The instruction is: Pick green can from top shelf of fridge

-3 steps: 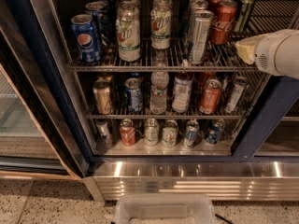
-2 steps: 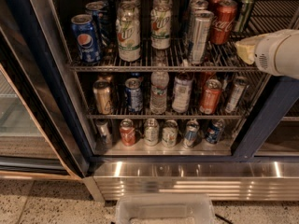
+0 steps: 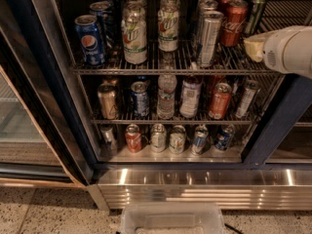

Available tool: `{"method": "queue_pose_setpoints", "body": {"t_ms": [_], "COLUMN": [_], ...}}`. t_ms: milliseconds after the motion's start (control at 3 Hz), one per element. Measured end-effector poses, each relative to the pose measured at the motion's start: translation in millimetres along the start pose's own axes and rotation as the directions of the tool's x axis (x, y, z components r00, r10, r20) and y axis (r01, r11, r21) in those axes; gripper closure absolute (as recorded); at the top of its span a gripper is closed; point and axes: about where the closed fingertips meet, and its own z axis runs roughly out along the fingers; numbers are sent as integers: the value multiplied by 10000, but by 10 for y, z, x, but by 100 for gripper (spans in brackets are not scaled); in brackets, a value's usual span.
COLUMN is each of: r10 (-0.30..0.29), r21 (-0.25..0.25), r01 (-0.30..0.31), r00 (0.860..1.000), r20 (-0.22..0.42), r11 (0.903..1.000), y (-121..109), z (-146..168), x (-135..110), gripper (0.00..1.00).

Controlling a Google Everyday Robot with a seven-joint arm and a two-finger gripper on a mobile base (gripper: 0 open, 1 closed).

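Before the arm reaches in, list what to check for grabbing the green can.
1. Is the fridge open, with racks exposed: ok.
2. Is the green can upright on the top shelf, far right row: ok.
3. Is the gripper at the shelf's right front, apart from the can: ok.
4. Room left of the can: not ok, the red can stands close beside it.
5. What stands behind the can: cannot tell.
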Motion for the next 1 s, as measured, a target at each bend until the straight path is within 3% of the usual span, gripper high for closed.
{"method": "queue_pose_setpoints", "body": {"t_ms": [333, 1000], "r10": [140, 459], "r21": [344, 1121], "r01": [-145, -482], "r00": [9998, 9987], "r20": [171, 232], "r11": [9993, 9925], "y": [-131, -413], "z": [175, 379], "x": [-86, -91], "gripper": [76, 73]}}
